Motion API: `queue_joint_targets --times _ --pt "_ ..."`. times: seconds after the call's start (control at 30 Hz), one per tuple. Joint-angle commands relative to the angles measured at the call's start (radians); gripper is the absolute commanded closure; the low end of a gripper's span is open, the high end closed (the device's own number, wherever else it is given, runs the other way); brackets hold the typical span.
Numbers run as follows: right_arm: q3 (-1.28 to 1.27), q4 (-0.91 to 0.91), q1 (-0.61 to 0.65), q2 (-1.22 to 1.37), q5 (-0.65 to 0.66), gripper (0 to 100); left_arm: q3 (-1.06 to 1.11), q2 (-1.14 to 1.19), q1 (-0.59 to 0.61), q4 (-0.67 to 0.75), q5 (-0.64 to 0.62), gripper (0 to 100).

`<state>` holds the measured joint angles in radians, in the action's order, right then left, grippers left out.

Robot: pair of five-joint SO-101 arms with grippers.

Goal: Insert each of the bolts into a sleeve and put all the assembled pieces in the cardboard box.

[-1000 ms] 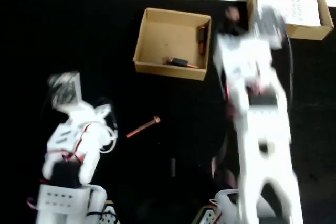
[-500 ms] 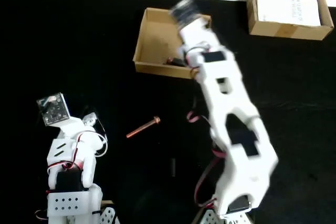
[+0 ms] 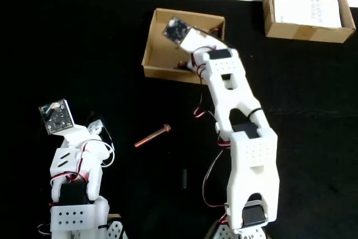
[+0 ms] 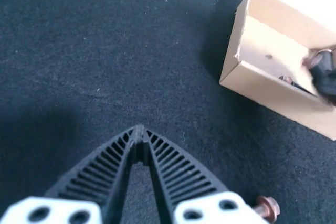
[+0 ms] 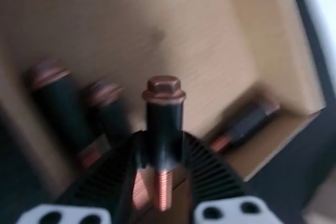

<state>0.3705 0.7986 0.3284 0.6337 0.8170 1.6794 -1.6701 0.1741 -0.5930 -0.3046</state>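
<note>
Cardboard box (image 3: pixel 162 46): far side of black table (image 3: pixel 84 54), sleeved bolts (image 5: pixel 58 103) lying inside.
Right gripper (image 5: pixel 163 148): over box, fingers clamped on bolt-and-sleeve assembly (image 5: pixel 164 111).
Left gripper (image 4: pixel 138 136): fingers closed, empty.
Loose bolt (image 3: pixel 152 136): on table between arms.
Loose sleeve (image 3: pixel 184 178): near that bolt.

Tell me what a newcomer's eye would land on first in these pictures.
First, the right gripper, shut on an assembled piece, a copper bolt in a black sleeve, above the cardboard box, where other assembled pieces lie. Next, the lone copper bolt on the black table between the arms, close to the shut left gripper.
</note>
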Motion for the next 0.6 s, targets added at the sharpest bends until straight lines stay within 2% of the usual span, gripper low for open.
queue_joint_targets --times 0.0,0.13,0.23,0.4,0.5,0.57 --pt "0.067 0.186 0.035 -0.186 -0.172 82.3 0.025 -0.002 -0.001 0.025 -0.002 99" --pt "0.061 0.355 0.041 -0.348 -0.393 84.7 0.025 -0.001 -0.001 0.023 -0.002 99" --pt "0.059 0.545 0.042 -0.475 -0.557 86.0 0.025 -0.001 -0.001 0.023 -0.002 99" --pt "0.056 0.957 0.108 -0.642 -0.988 86.1 0.025 -0.001 -0.001 0.023 -0.002 99" --pt "-0.054 0.967 0.116 -0.748 -1.165 86.1 0.025 -0.001 -0.001 0.023 -0.002 99" --pt "-0.203 0.967 0.14 -0.837 -1.177 86.1 0.025 -0.001 -0.001 0.023 -0.002 99"
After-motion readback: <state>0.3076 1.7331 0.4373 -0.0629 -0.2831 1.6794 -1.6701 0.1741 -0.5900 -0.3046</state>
